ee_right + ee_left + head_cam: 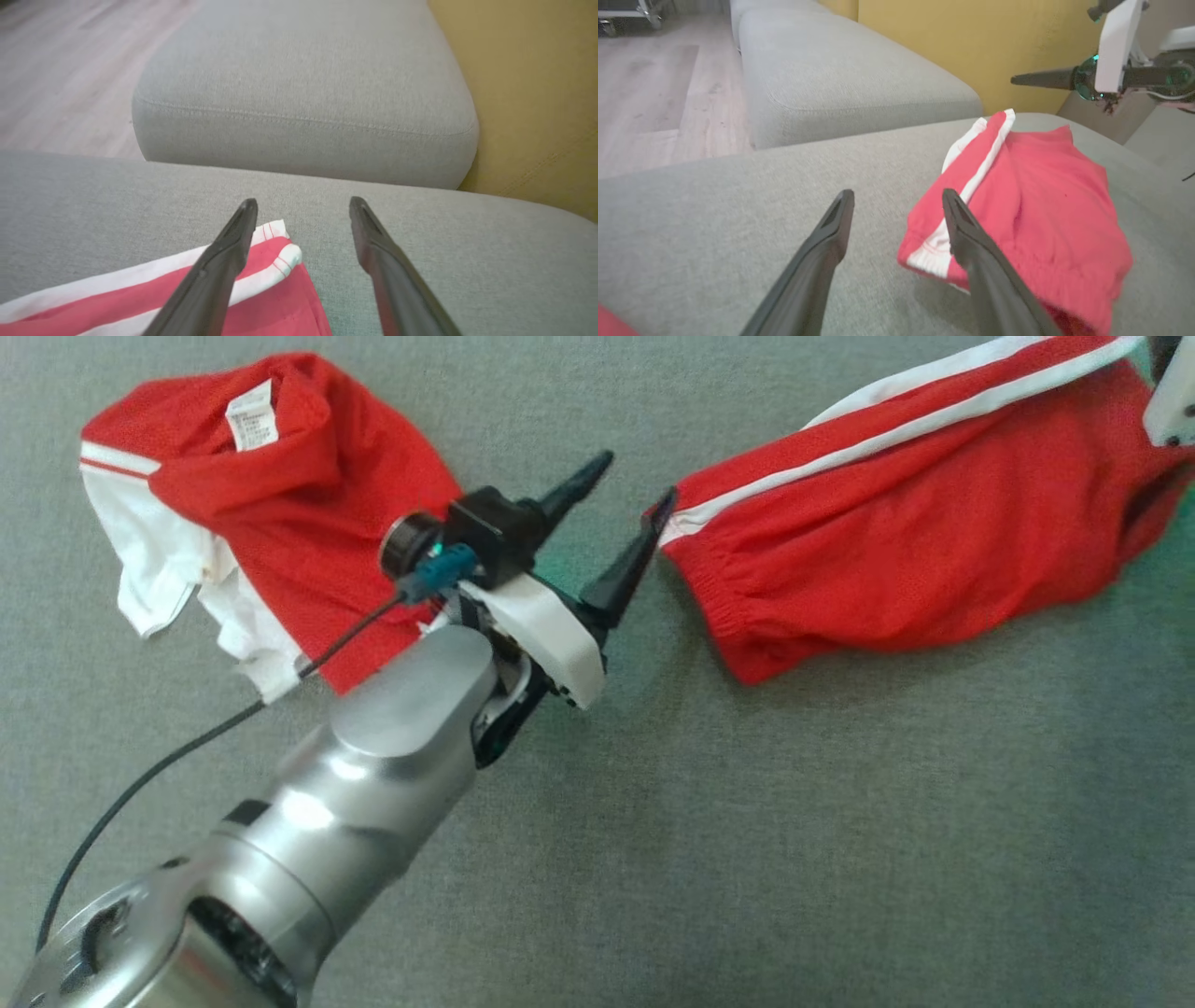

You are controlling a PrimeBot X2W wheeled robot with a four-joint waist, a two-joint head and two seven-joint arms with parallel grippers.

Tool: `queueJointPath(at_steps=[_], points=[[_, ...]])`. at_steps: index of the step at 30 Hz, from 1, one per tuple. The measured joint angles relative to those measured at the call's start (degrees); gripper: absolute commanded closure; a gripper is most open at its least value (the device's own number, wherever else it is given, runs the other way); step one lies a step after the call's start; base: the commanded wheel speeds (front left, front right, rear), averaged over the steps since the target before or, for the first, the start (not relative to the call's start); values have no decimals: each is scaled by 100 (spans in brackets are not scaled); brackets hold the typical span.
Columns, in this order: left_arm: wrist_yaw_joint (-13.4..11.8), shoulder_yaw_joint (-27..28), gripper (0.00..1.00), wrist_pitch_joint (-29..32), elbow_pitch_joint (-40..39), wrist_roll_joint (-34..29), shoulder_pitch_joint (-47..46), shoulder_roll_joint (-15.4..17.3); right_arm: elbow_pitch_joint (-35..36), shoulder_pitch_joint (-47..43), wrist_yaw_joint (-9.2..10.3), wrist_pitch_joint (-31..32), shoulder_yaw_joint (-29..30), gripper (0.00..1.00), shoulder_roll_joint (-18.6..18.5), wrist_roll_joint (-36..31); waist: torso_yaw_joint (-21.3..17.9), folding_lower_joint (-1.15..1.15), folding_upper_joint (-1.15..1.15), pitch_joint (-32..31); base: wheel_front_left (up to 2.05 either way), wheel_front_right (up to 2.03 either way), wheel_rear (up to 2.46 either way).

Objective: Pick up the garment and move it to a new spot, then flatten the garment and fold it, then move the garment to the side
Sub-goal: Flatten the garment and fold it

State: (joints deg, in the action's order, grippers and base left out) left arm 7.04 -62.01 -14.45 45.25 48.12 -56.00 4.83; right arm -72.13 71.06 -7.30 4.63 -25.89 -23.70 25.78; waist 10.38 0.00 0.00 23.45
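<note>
The garment, red shorts [915, 532] with white side stripes, lies crumpled on the grey cushion at the right of the head view. My left gripper [639, 476] stands open at its left corner, one fingertip at the striped hem and nothing between the fingers. In the left wrist view the left gripper [899, 193] has its right finger over the edge of the shorts [1041, 210]. My right gripper [303, 201] is open above the far striped corner of the shorts [280, 298], holding nothing. Its white housing [1172, 401] shows at the top right corner.
A second red and white garment [271, 495] with a label lies bunched at the upper left, partly under my left wrist and its black cable [168, 756]. Beyond the cushion edge are another grey cushion [840, 79], a yellow wall [971, 42] and wooden floor [654, 84].
</note>
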Motion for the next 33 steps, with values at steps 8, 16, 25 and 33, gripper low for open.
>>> queueJointPath(at_steps=[8, 16, 25, 33], points=[[-359, 1365, 0, -1, -689, -568, 683, 412, 300, -659, 0, -1025, 27, 0, 322, 434, -265, -1, 0, -553, 0, 0, 0], [-648, 2937, 0, -1, -1723, -1252, 1917, 601, 1071, -1661, 0, -1868, 5, 0, 350, 622, -598, -2, 0, -1286, 0, 0, 0], [-641, 3994, 0, -2, -2450, -1928, 3270, 511, 2938, -3330, 0, -1901, 1338, 0, 700, 399, -950, -2, 1, -1882, 0, 0, 0], [-361, 4667, 0, -2, -2937, -2630, 4395, 182, 4235, -5386, 0, -1900, 2239, 0, 1694, -566, -1222, -1, 1, -2202, 0, 0, 0]])
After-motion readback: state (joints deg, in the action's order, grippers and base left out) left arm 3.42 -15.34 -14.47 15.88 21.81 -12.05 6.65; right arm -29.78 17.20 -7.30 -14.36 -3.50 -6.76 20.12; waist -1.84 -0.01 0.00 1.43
